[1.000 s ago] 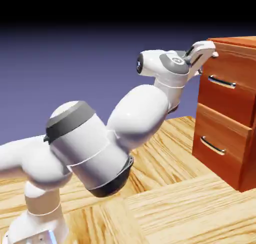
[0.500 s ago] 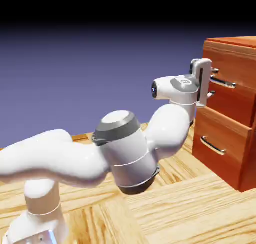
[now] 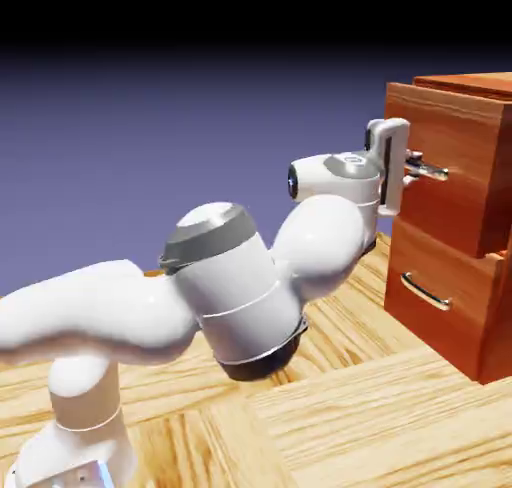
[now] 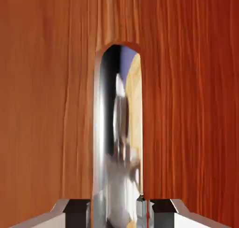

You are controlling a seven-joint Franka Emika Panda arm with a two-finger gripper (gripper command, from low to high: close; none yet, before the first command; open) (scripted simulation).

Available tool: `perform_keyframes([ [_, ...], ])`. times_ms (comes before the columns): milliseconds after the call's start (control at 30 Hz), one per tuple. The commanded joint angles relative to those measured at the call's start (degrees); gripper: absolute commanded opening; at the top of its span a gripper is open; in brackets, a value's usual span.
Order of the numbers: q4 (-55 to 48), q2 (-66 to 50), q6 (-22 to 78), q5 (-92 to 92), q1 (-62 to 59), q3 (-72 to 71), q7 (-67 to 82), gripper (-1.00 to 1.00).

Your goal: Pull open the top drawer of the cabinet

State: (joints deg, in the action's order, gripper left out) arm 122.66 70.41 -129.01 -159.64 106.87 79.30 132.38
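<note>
From my remote station: the pincer [image 3: 412, 166] is clenched on the handle [image 3: 428, 169] of the top drawer [image 3: 450, 171], whose front stands forward of the lower drawer [image 3: 440, 291] and of the cabinet [image 3: 470, 84] body (the drawer is partly drawn out). In the hand view, the silver bar handle [image 4: 116, 143] runs up the middle between the two grey fingertips [image 4: 77, 208], with reddish-brown wood filling the rest. I see the white arm [image 3: 230, 276] reaching from lower left across the wooden surface [image 3: 380, 416].
</note>
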Motion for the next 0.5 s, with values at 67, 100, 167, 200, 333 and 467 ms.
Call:
perform_keyframes([
  [67,6.2,0.1,2.1,1.1,-4.5,-2.5,-0.4,-1.00],
  [100,8.3,0.2,2.7,1.4,-6.0,-3.3,-0.6,-1.00],
  [167,12.5,0.5,4.0,2.2,-9.1,-5.2,-0.8,-1.00],
  [200,14.5,0.7,4.6,2.6,-10.6,-6.2,-0.9,-1.00],
  [333,22.8,2.2,6.9,4.7,-17.0,-10.4,-0.9,-1.00],
  [467,31.1,4.6,8.8,7.6,-23.6,-15.1,-0.4,-1.00],
])
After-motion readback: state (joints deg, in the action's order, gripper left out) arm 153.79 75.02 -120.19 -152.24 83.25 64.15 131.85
